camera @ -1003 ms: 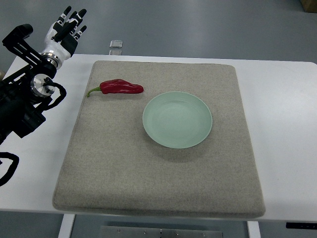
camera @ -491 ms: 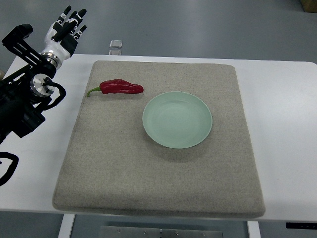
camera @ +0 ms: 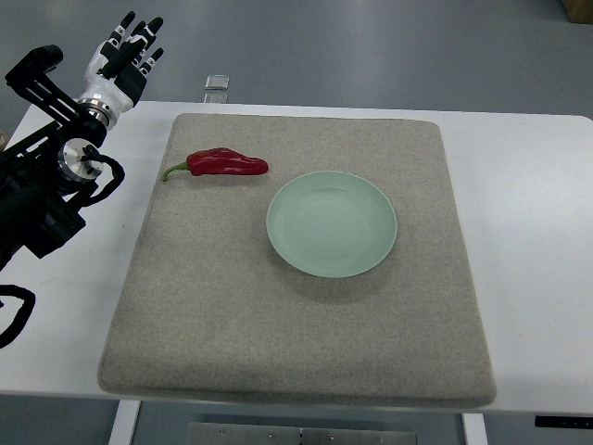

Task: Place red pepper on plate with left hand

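Observation:
A red pepper (camera: 225, 164) with a green stem lies on the grey mat (camera: 296, 352), at its upper left. A pale green plate (camera: 332, 223) sits empty on the mat, to the right of the pepper and a little nearer. My left hand (camera: 128, 51) is at the top left, beyond the table's far edge, with fingers spread and holding nothing. It is well left of and farther away than the pepper. The right arm is out of view.
The mat lies on a white table (camera: 528, 232). A small clear object (camera: 217, 83) sits at the table's far edge above the mat. The left arm's black body (camera: 37, 204) fills the left edge.

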### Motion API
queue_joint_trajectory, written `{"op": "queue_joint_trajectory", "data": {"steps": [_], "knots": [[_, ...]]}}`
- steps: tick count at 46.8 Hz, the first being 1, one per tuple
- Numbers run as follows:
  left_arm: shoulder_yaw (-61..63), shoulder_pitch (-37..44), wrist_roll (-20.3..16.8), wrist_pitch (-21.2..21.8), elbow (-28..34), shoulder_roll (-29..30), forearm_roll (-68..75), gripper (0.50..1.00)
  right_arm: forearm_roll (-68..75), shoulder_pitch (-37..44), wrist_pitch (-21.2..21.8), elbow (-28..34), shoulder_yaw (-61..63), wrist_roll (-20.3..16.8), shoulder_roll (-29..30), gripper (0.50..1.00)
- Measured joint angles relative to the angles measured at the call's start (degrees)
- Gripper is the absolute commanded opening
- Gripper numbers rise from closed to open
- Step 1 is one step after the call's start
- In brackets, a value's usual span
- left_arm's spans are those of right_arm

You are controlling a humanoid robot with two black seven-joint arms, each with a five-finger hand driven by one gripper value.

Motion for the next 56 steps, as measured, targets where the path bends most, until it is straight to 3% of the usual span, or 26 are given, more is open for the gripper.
{"op": "queue_joint_trajectory", "data": {"steps": [32,56], "knots": [[1.6,-0.2,0.8,-0.1,-0.1,0.7,0.5,0.999,0.0,0.0,0.0,0.0,0.0,0.0,0.0,0.932],[14.5,-3.3,0.9,0.1,-1.4,0.9,5.8,0.996,0.0,0.0,0.0,0.0,0.0,0.0,0.0,0.932]]}}
